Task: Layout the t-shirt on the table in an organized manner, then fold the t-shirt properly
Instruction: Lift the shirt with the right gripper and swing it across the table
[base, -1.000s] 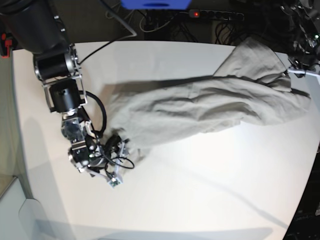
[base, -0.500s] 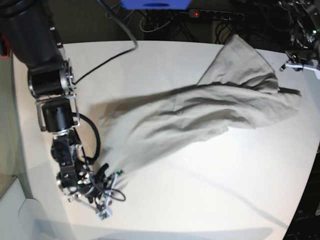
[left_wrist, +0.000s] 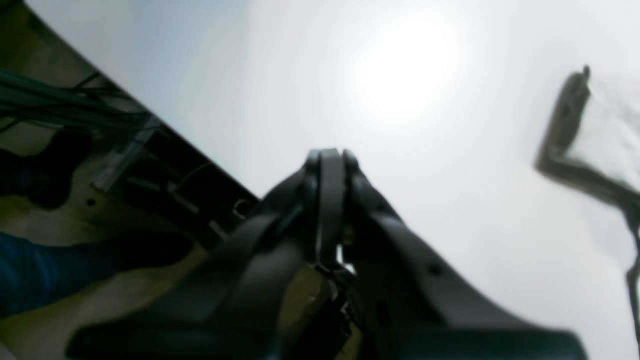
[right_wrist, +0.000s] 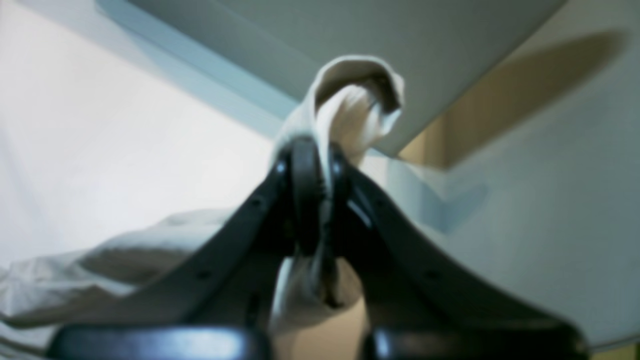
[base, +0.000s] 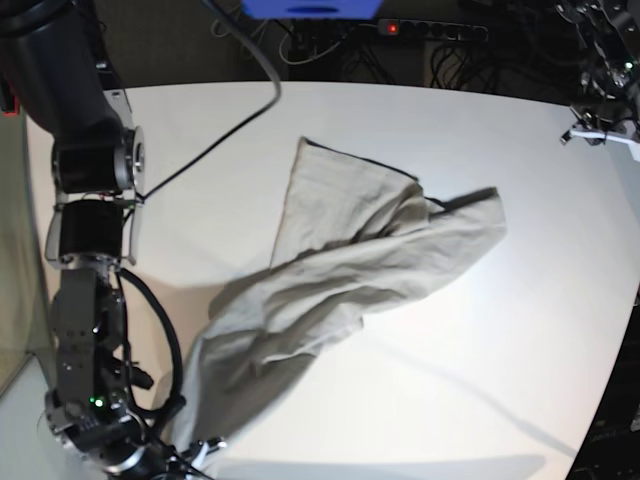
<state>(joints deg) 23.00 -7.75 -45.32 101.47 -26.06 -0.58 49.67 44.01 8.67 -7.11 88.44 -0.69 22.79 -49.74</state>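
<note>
T-shirt (base: 340, 262) cloth lies crumpled across the middle of the white surface (base: 480, 380), one end raised up to the right hand (right_wrist: 312, 165), which is clenched on a bunched fold of it above the surface's near corner. The left hand (left_wrist: 327, 165) is clenched on nothing, well apart from the shirt over bare surface by the far edge. Behind that edge, cables (base: 330, 40) and a power strip (base: 432, 30) sit in the dark.
</note>
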